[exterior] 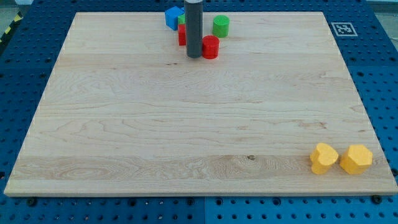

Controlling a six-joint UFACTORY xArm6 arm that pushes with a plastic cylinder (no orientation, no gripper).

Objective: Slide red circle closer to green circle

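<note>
The red circle (210,46) stands near the top middle of the wooden board (124,124). The green circle (221,26) stands just above it and a little to the right, with a small gap between them. My tip (194,56) rests on the board at the red circle's left side, touching or nearly touching it. The rod hides part of another red block (181,35) and a green block (181,19) behind it; their shapes cannot be made out.
A blue block (173,17) sits at the board's top edge, left of the rod. Two yellow blocks (324,158) (356,159) lie side by side at the bottom right corner. A black-and-white marker tag (341,28) is at the top right.
</note>
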